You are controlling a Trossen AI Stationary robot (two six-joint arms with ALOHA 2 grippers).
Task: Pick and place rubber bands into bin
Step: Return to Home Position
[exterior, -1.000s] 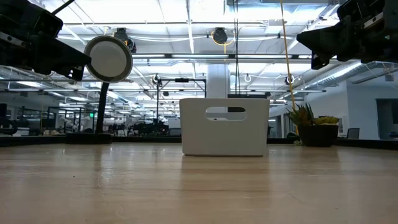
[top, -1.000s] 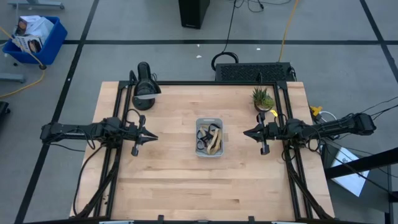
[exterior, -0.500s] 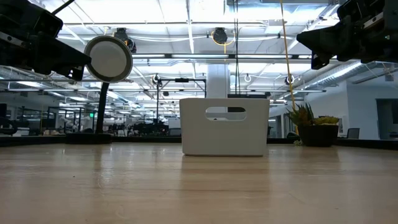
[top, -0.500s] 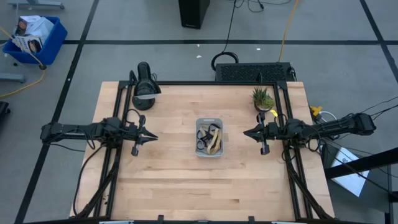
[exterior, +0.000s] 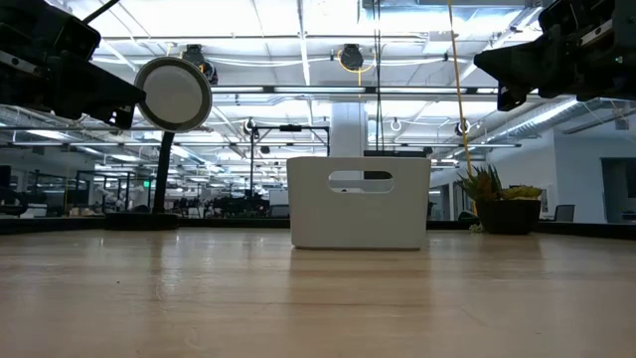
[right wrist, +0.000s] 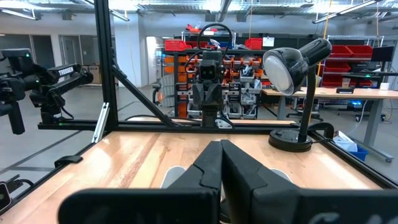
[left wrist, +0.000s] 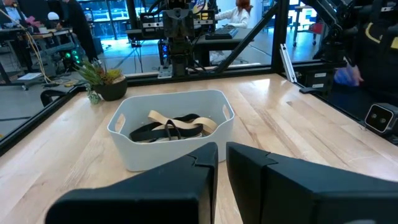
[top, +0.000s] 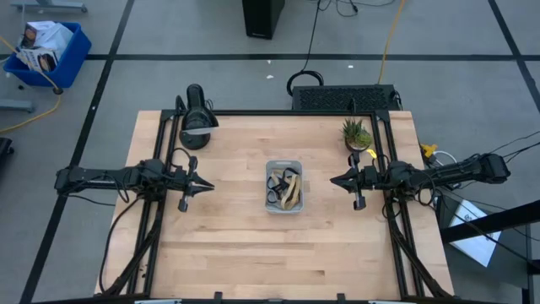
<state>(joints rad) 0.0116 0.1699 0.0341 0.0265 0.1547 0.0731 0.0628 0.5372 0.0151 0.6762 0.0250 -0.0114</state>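
The pale bin stands at the table's middle, resting on its base; it also shows in the low view and the left wrist view. Dark and tan rubber bands lie tangled inside it, also seen in the left wrist view. My left gripper hovers left of the bin, slightly open and empty, its fingers pointing at the bin. My right gripper hovers right of the bin, shut and empty; its own view shows the fingers together.
A black desk lamp stands at the far left of the table and a small potted plant at the far right. Black frame rails run along the table's left and right sides. Bare wood lies in front of the bin.
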